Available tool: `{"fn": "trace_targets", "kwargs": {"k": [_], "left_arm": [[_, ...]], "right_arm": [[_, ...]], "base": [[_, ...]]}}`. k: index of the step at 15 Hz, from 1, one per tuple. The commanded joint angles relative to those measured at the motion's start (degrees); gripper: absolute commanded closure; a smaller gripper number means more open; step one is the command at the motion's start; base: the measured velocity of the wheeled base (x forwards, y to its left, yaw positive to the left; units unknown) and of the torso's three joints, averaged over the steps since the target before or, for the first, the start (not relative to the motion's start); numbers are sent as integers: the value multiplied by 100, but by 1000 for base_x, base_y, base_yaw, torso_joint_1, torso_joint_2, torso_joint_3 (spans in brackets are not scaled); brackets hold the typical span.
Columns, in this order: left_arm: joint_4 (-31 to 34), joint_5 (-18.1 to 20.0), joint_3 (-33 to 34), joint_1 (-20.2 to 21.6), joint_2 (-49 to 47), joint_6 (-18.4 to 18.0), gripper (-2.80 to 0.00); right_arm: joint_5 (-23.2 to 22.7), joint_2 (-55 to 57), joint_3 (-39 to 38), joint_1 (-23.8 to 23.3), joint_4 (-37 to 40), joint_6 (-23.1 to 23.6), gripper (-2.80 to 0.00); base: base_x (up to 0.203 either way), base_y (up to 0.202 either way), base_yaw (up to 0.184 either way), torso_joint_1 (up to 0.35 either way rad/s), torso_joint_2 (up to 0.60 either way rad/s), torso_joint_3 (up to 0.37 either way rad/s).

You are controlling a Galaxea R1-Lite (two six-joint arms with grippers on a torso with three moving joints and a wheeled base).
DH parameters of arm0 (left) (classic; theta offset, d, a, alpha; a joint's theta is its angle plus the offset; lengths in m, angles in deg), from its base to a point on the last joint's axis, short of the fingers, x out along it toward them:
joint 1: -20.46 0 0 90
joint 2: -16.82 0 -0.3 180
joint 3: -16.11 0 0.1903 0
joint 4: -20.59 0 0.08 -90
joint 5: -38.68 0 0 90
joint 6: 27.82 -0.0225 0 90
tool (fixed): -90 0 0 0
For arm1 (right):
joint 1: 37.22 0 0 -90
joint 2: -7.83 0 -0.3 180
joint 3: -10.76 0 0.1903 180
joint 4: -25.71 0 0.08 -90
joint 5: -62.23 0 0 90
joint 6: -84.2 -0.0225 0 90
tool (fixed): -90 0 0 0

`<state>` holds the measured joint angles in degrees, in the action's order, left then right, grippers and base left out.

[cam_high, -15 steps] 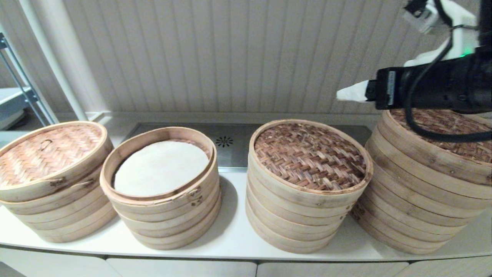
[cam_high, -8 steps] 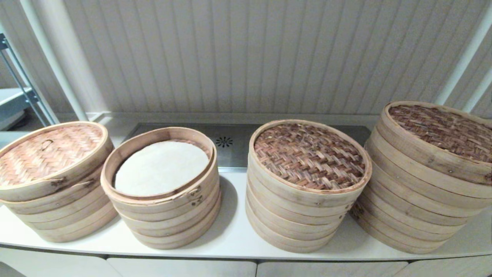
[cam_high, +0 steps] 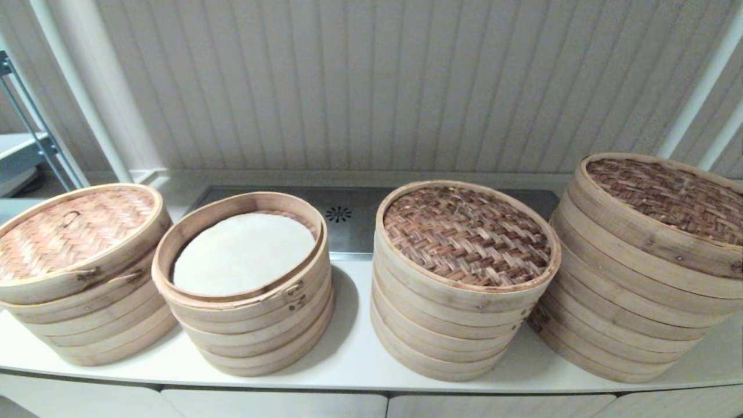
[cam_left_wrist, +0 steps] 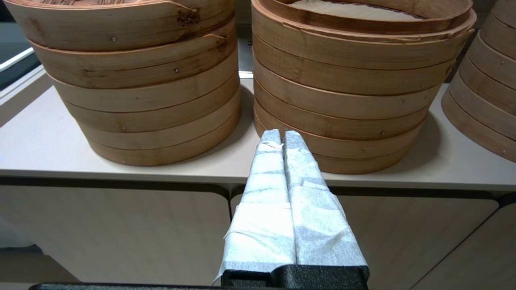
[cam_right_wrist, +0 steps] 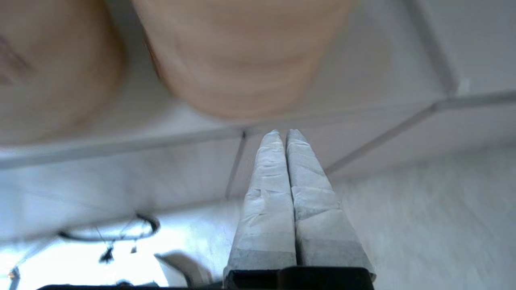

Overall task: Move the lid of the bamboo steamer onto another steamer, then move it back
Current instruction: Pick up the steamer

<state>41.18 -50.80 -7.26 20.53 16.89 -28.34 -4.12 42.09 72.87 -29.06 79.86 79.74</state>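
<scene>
Four bamboo steamer stacks stand in a row on the white counter (cam_high: 354, 354). The far-left stack wears a light woven lid (cam_high: 72, 229) with a small loop handle. The second stack (cam_high: 244, 284) has no lid and shows a white liner (cam_high: 244, 252). The third stack (cam_high: 464, 278) and the far-right stack (cam_high: 650, 261) carry dark woven lids. Neither arm appears in the head view. My left gripper (cam_left_wrist: 281, 135) is shut and empty, low in front of the counter edge between the two left stacks. My right gripper (cam_right_wrist: 283, 134) is shut and empty, below the counter near a stack's base (cam_right_wrist: 242, 52).
A steel panel with a round drain (cam_high: 338, 213) lies behind the stacks. A ribbed wall closes the back. A metal rack (cam_high: 29, 145) stands at the far left. Cabinet fronts (cam_left_wrist: 113, 233) run below the counter edge.
One second ago my right arm hung high over the far-right stack. It has dropped out of the head view since. The stacks and lids have not moved.
</scene>
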Motion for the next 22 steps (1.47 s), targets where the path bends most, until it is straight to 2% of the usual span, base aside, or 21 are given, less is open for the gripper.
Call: {"fn": "trace_targets", "kwargs": {"k": [1, 5, 6, 8, 11, 12, 14, 16, 18, 22], "left_arm": [[-3, 0, 105, 1, -7, 0, 0], [-3, 0, 105, 1, -7, 0, 0], [-3, 0, 105, 1, -7, 0, 0], [-3, 0, 105, 1, -7, 0, 0], [-3, 0, 105, 1, -7, 0, 0], [-3, 0, 105, 1, -7, 0, 0], [-3, -8, 105, 1, -7, 0, 0], [-3, 0, 105, -7, -7, 0, 0], [-3, 0, 105, 1, -7, 0, 0], [78, -56, 71, 1, 1, -20, 0]], "right_arm": [[-6, -329, -648, -88, -116, -10, 0], [-184, -531, -2486, -102, -1546, -21, 0], [-349, -581, -2774, -131, -1919, -30, 0], [-501, -679, -3121, -279, -2123, -6, 0], [-814, -1476, -3217, -309, -2169, 232, 0], [-1098, -1893, -3243, -403, -2159, 473, 0], [-1999, -2461, -3292, -720, -2161, 953, 0], [-2311, -2961, -3372, -739, -2143, 1039, 0], [-2498, -3440, -3501, -737, -2177, 1075, 0], [-2523, -3453, -3529, -737, -2200, 1070, 0]], "base": [[0, 0, 0, 0, 0, 0], [0, 0, 0, 0, 0, 0], [0, 0, 0, 0, 0, 0], [0, 0, 0, 0, 0, 0], [0, 0, 0, 0, 0, 0], [0, 0, 0, 0, 0, 0], [0, 0, 0, 0, 0, 0], [0, 0, 0, 0, 0, 0], [0, 0, 0, 0, 0, 0], [0, 0, 0, 0, 0, 0]]}}
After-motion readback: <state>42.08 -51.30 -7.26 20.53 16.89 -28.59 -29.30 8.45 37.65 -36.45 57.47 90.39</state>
